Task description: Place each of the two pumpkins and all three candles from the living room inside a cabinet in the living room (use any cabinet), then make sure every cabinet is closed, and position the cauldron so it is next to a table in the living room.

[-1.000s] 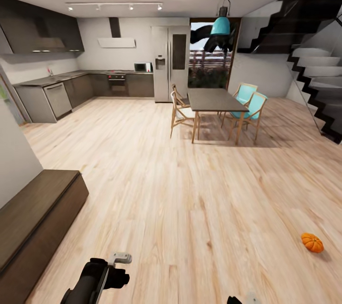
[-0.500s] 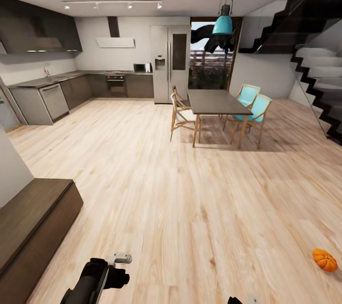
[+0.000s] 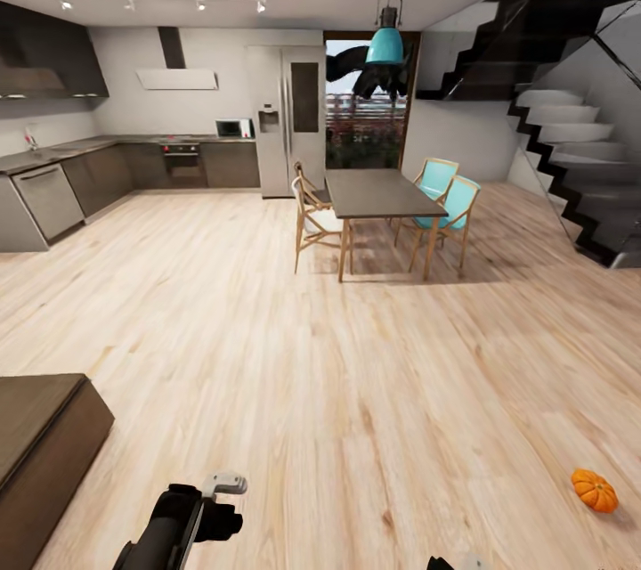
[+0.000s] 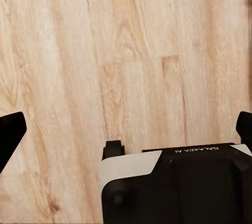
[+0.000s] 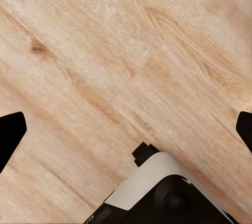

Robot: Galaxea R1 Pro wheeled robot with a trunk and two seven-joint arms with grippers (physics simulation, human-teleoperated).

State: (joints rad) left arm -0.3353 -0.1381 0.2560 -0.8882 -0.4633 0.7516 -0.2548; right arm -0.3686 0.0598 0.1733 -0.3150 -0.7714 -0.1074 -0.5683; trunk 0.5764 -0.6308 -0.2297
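Both arms hang tucked low, as suits driving. The left gripper (image 4: 126,129) and right gripper (image 5: 126,129) are spread wide over bare floor (image 3: 356,392), holding nothing. One pumpkin (image 3: 594,491) lies on the floor to the right, well apart from the cabinet (image 3: 40,427) at left — apparently closed, though only its corner shows.

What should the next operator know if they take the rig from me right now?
Left gripper: open, empty, over bare wood floor.
Right gripper: open, empty, also over floor.
One pumpkin lies on the floor, ahead to the robot's right.
A low dark-brown cabinet sits ahead left, its drawers not visible from here.
Done: nothing that shows here.
Left: collect this pumpkin, find the second pumpkin, candles and cauldron, stow, close cabinets.
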